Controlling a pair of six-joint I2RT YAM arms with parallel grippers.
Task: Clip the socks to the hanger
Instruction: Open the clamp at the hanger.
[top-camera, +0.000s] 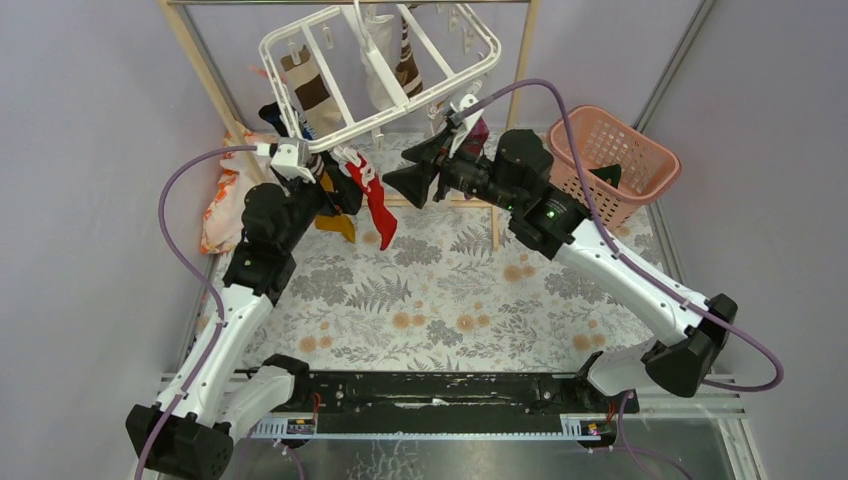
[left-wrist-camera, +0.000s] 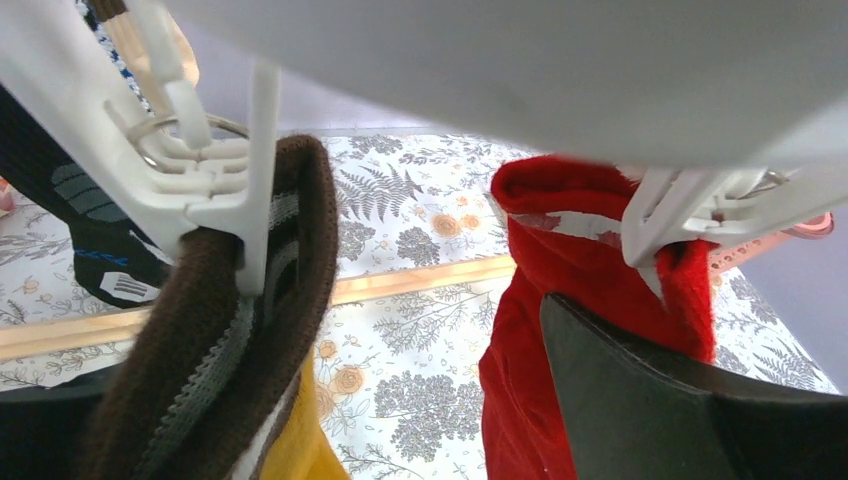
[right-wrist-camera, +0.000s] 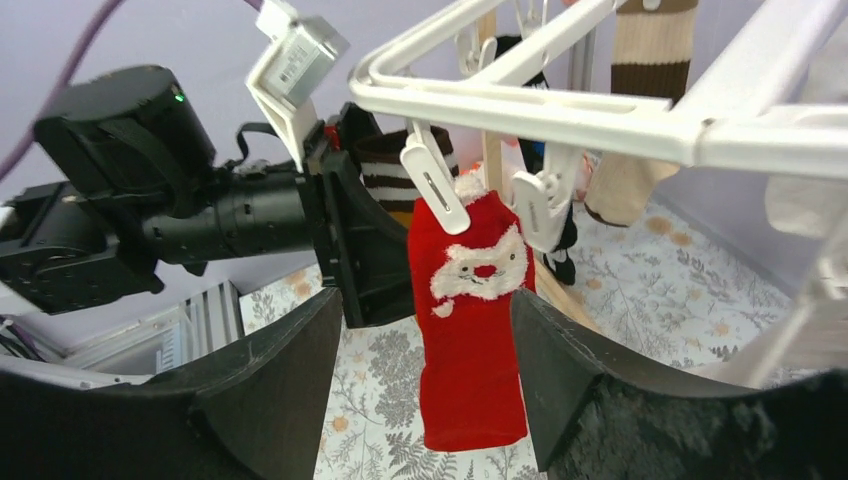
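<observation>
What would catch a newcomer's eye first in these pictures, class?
The red Santa-face sock hangs from a clip on the white hanger, near the middle of the top view. The right gripper, open, faces it. A pink basket stands at upper right.

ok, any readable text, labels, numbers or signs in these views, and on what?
No text is legible.
Camera label on the left arm: print too small to read.
Tag on the black sock: dark bars only, blurred.
Red sock: Santa face, no words.
</observation>
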